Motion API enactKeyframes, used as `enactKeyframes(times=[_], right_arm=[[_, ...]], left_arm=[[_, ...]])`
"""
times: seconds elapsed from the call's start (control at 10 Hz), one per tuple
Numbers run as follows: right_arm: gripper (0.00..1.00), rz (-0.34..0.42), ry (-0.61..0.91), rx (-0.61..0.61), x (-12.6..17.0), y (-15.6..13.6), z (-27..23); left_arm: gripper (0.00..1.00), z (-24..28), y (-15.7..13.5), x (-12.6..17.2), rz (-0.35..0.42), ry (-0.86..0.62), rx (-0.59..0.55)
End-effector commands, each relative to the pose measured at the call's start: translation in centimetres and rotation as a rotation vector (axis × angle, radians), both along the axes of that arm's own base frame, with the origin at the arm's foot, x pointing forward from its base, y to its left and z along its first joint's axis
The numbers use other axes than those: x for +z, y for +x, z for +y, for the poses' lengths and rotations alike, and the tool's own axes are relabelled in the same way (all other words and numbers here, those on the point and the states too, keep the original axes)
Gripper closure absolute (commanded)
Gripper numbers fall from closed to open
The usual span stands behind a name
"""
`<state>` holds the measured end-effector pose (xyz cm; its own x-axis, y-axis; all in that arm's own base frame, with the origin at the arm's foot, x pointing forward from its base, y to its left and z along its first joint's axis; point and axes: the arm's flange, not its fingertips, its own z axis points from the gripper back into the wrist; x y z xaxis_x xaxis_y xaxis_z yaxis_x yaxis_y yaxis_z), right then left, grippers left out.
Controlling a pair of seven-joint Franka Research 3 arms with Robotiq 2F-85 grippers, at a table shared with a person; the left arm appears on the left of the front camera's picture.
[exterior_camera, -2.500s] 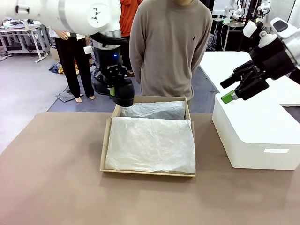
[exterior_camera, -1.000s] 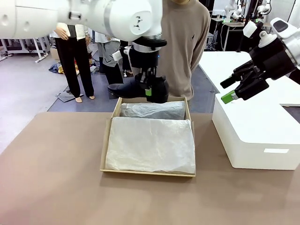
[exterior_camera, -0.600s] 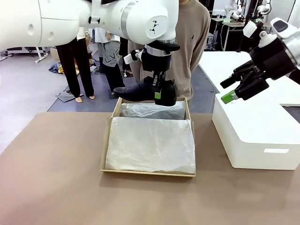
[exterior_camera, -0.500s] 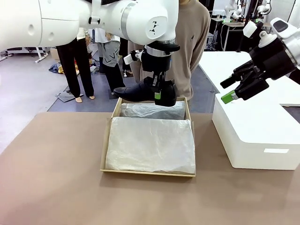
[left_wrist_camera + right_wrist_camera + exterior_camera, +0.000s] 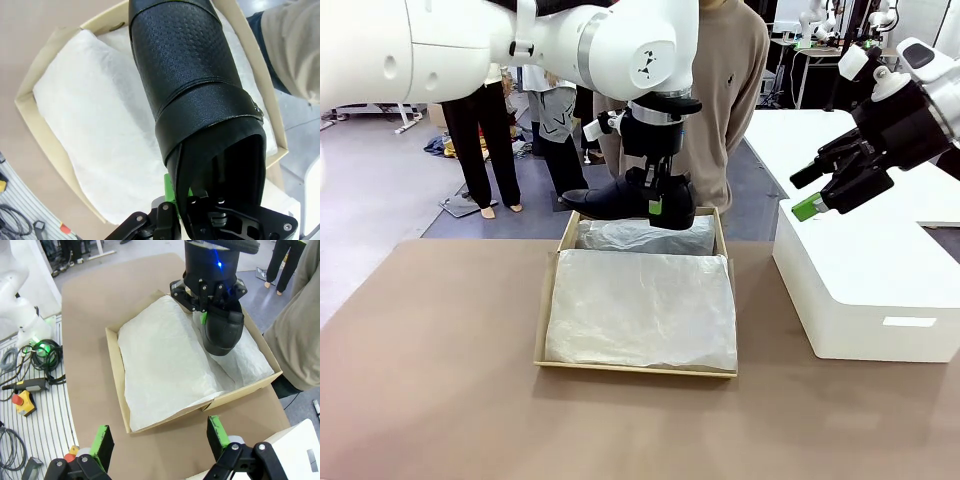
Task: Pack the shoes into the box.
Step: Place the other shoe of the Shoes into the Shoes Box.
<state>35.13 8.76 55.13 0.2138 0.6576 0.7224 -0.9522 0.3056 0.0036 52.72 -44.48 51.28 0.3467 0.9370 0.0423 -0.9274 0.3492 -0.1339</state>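
Since the earliest frame, the left end effector (image 5: pixel 657 205) has been moving rightward from near the far-left corner of the box (image 5: pixel 548 300) and is now carrying one shoe (image 5: pixel 615 202) just above the box's far end, toe pointing toward the robot's left. Its fingers are clamping the heel collar, one apparently sitting inside the opening. The right end effector (image 5: pixel 812 195) is hanging open above the white box (image 5: pixel 860 290), holding nothing. Glossy leather is likely presenting a slick surface, with heel and sole behaving stiffly and the upper yielding. Holding at the collar is leaving the toe cantilevered, so the shoe is liable to pivot; the stiff heel rim is looking like the soundest hold. Tissue paper (image 5: pixel 640 305) is lining the box on the worktop (image 5: pixel 430 380).
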Motion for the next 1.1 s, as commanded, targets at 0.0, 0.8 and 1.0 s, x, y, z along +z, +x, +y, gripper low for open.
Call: enactKeyframes(times=[0.0,0.8,1.0], right_arm=[[0.0,-0.018,0.029,0.023,0.0,0.3,0.1],[0.0,-0.018,0.029,0.023,0.0,0.3,0.1],[0.0,-0.018,0.029,0.023,0.0,0.3,0.1]], left_arm=[[1.0,-1.1,0.3,-0.2,0.005,-0.015,0.052],[1.0,-5.0,1.9,-1.9,0.015,-0.029,0.148],[1.0,-4.9,1.9,-2.4,0.026,-0.024,0.154]])
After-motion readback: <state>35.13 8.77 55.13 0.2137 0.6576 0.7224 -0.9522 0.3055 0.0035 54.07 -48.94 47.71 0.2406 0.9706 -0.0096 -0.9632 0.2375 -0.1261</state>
